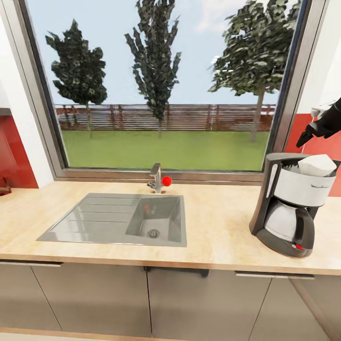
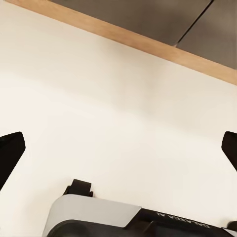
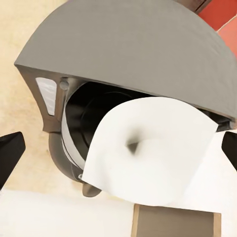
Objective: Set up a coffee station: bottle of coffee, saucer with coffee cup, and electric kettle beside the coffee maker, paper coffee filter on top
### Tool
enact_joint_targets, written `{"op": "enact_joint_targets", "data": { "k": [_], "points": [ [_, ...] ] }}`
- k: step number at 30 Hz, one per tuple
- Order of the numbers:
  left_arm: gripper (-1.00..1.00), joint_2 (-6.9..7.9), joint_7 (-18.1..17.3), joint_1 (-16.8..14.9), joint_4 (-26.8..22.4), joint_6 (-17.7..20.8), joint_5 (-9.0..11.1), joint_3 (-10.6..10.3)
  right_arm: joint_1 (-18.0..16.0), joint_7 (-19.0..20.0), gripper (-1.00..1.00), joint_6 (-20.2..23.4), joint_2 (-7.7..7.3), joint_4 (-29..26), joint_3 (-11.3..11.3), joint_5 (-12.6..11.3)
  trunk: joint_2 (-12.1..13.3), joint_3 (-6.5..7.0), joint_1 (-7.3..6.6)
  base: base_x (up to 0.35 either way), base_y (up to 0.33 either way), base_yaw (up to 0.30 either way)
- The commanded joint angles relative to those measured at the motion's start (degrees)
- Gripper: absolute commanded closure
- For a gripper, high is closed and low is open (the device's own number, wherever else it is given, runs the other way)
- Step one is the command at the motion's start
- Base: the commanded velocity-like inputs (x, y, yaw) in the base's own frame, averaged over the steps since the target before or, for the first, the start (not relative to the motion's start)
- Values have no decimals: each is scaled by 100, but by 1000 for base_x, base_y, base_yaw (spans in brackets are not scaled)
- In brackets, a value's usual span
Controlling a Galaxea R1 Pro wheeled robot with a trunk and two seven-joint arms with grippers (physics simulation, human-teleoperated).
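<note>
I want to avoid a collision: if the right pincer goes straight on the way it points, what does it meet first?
Most likely the paper coffee filter resting on top of the coffee maker; the right pincer is open above it, though depth is unclear.

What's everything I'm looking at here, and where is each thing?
Tall black drip coffee maker with white front panel: one, on the counter's right end.
White paper cone coffee filter: one, resting on top of the coffee maker.
Light-wood countertop: one, above grey cabinet fronts.
Grey steel sink: one, set into the counter's middle.
Metal tap with red knob: one, behind the sink.
Window: one, showing trees, fence, lawn.
Robot's right hand: black, open, above the coffee maker.
Robot's left hand: black, open, over pale floor.
</note>
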Motion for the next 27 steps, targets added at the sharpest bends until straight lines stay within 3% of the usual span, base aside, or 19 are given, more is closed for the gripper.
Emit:
{"op": "enact_joint_targets", "data": {
  "k": [1, 23, 27],
  "points": [
    [-100, -4, -1, 1, -8, -7, 46, 8, -2, 55, -100, 46, -3, -14, -27, 56, -4, -6, 1, 0, 0, 0],
    [-100, -4, -1, 1, -4, -3, 46, 8, 0, 69, -100, 46, -9, -244, -92, 47, -4, -6, 1, -153, 0, 0],
    [-100, -4, -2, 1, -9, -3, 46, 8, 0, 75, -100, 46, -9, -244, -279, -317, -4, -6, 1, -52, 0, 0]
  ]
}}
